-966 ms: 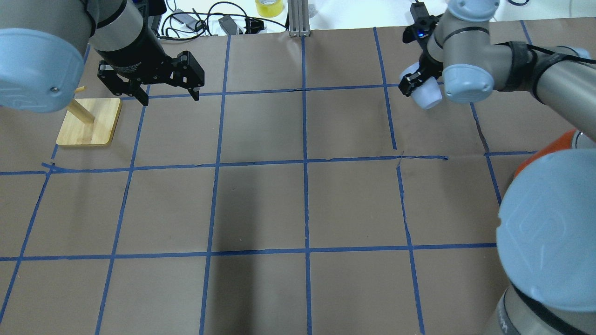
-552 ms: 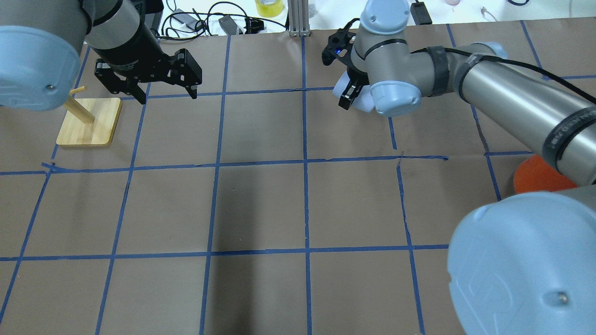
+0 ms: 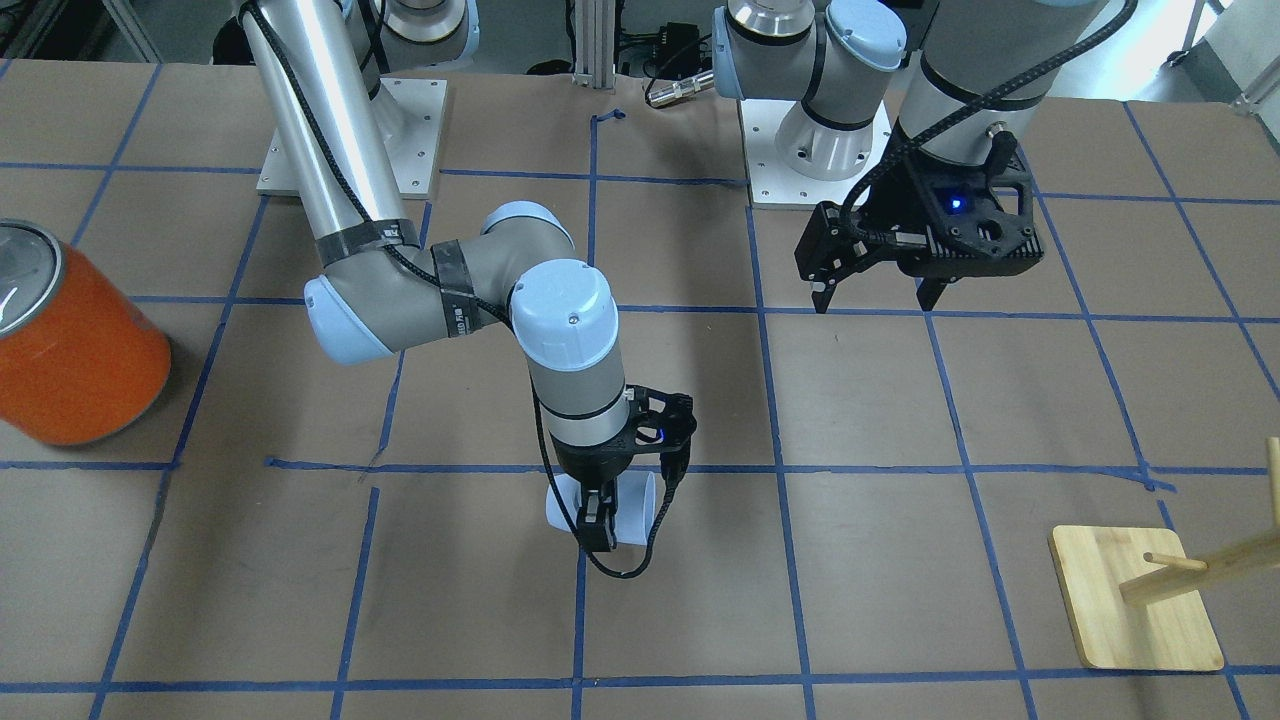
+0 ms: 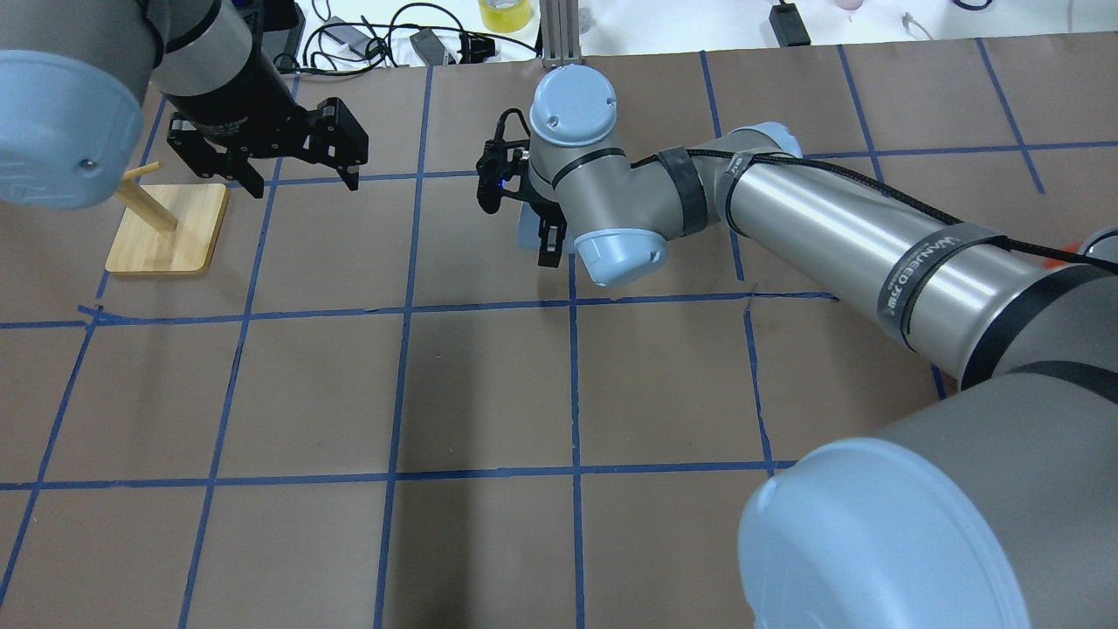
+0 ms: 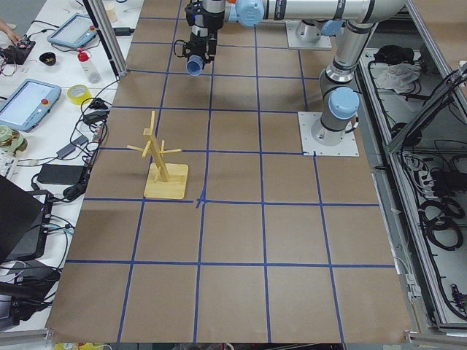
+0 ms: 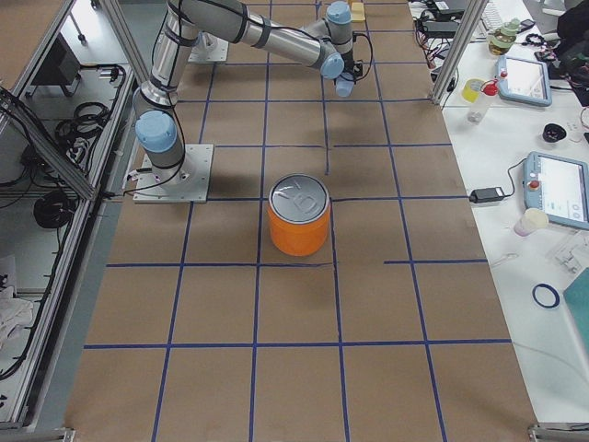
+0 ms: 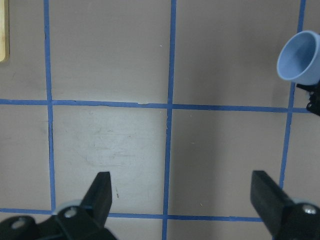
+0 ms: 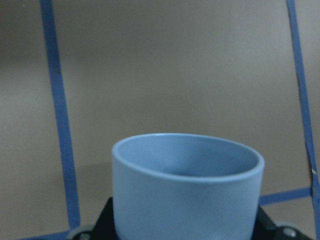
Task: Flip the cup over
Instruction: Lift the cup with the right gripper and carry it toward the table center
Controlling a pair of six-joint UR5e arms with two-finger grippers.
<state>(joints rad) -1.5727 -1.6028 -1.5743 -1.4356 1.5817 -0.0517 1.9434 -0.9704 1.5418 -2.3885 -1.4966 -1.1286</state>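
The pale blue cup [image 3: 632, 503] is clamped in my right gripper [image 3: 608, 520], whose fingers are shut on its wall. It is held on its side above the table, near the centre line at the far side, and also shows in the overhead view [image 4: 527, 229]. Its open mouth faces my left gripper, as the left wrist view shows [image 7: 300, 57]. The right wrist view looks along the cup [image 8: 187, 185]. My left gripper [image 4: 306, 186] is open and empty, hovering a grid square away from the cup; it also shows in the front view [image 3: 872, 298].
A large orange can [image 3: 70, 350] with a silver top stands on my right side of the table. A wooden peg stand [image 4: 170, 227] stands at the far left, just beside my left gripper. Cables and tape rolls lie beyond the far edge.
My right arm has swung left with the cup, from the far right to the table's centre line. My left gripper has barely moved and stays open.
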